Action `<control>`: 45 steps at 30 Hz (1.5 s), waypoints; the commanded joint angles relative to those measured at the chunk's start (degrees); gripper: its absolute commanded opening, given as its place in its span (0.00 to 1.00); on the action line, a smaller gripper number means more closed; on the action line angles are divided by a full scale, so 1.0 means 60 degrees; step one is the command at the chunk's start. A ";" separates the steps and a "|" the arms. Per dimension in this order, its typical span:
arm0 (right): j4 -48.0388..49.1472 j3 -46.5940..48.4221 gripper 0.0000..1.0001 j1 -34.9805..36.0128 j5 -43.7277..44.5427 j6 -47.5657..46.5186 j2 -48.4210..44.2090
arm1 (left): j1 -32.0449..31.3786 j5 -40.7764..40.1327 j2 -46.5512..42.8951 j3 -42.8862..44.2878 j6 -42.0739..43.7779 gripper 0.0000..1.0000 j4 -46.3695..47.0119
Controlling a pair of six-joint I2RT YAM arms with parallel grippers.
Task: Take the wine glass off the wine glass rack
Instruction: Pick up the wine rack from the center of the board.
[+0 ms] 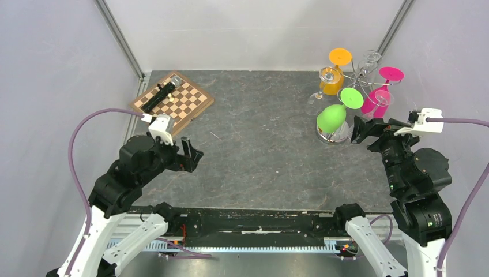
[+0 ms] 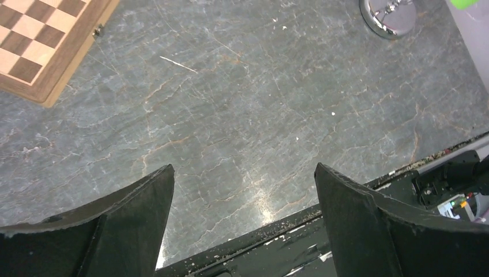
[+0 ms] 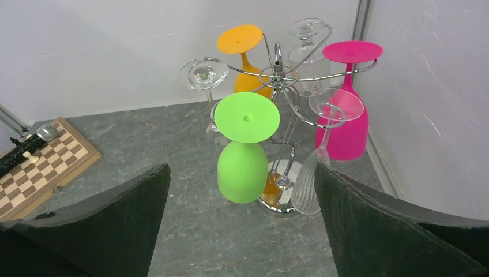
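The right end effector (image 1: pixel 363 130) hangs spread wide and holding nothing, aimed at the wine glass rack (image 1: pixel 334 137), which stands near and straight ahead of it on the worktop (image 2: pixel 242 104). A green wine glass (image 3: pixel 242 170) hangs upside down by its foot from a chrome arm. It is the nearest glass, centred between the open fingers but not yet touched.

A clear glass (image 3: pixel 314 173) hangs just beside it toward the right finger. A pink glass (image 3: pixel 346 130) and an orange glass (image 3: pixel 241 40) hang farther back.

The green glass looks light, rigid and smooth, so it will probably slip under a loose pinch. The widest part of the bowl seems the safest hold, since the thin stem gives the pads little to bear on. The foot sits hooked over the wire, so it likely has to slide outward along that arm rather than drop straight down. The clear neighbour looks fragile and could be knocked.

The left end effector (image 1: pixel 193 154) is also spread and empty over bare worktop, well apart from the rack, with a chessboard (image 1: pixel 179 101) beyond it.
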 commanded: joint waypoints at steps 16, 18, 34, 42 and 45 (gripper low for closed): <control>-0.0648 0.2675 0.98 0.0150 -0.0360 -0.0175 0.2547 | -0.0023 -0.0377 -0.0933 0.0663 -0.0293 1.00 0.0038; -0.0758 0.3122 0.98 0.0151 -0.0502 -0.0126 0.3090 | -0.0026 -0.0340 -0.1016 0.0647 -0.0298 1.00 -0.0023; -0.1159 0.5350 0.97 0.0115 0.1323 -0.0725 0.5995 | -0.0024 0.0124 -0.1830 0.0758 -0.0023 1.00 -0.0828; -0.1234 0.5747 0.95 -0.0602 0.1390 -0.1033 0.6844 | -0.0021 0.0224 -0.1910 0.0607 0.0056 1.00 -0.0855; -0.1154 0.5702 0.94 -0.0968 0.1113 -0.1017 0.7059 | -0.0021 0.0224 -0.1881 0.0574 0.0134 1.00 -0.0861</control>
